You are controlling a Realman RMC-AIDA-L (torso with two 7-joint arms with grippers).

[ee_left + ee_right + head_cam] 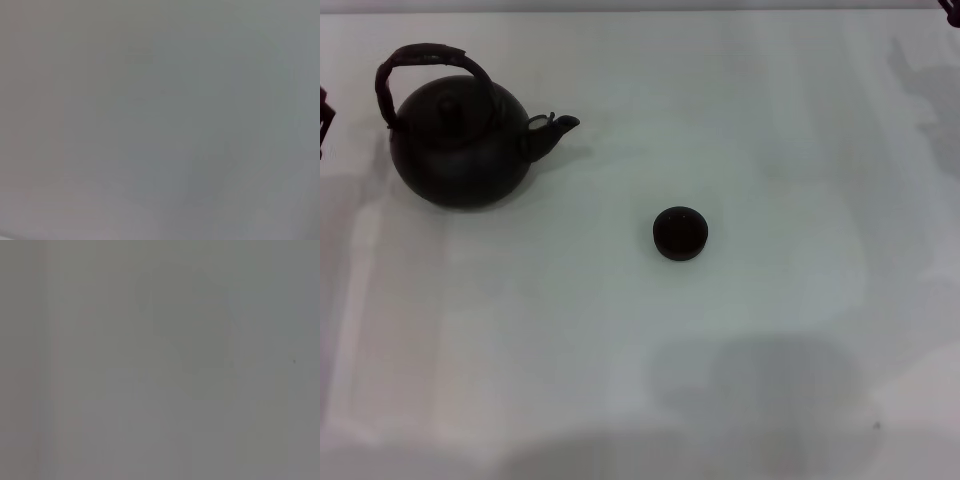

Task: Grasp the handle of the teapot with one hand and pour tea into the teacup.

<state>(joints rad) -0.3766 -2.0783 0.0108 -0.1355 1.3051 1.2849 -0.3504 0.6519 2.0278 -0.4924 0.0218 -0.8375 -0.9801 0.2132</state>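
The teapot (460, 140) sits upright on the white worktop (620, 380) in the head view, out toward ten o'clock from the middle of the surface, a round matte-black body with a knobbed lid (451, 104) on top. Its handle (420, 62), a dark arched hoop with a rough wrapped look, stands up over the lid and leans slightly toward the far edge, and nothing touches it. The short spout (558, 126) points toward three o'clock, roughly level, with a small bit of fitting just behind its tip. The teacup (680, 233), a tiny low black round cup, stands well apart from the pot, out toward four o'clock from the spout and close to the middle of the worktop, mouth up; whether it holds anything cannot be told. A dark sliver of the left claw (324, 118) shows at the nine o'clock edge of the head view, just beside the pot's body but not on it, and whether it is spread or closed cannot be told. A dark scrap of the right claw (951, 10) shows at the one o'clock corner, far from both pot and cup, its state likewise impossible to tell. Both wrist views show only plain pale surface
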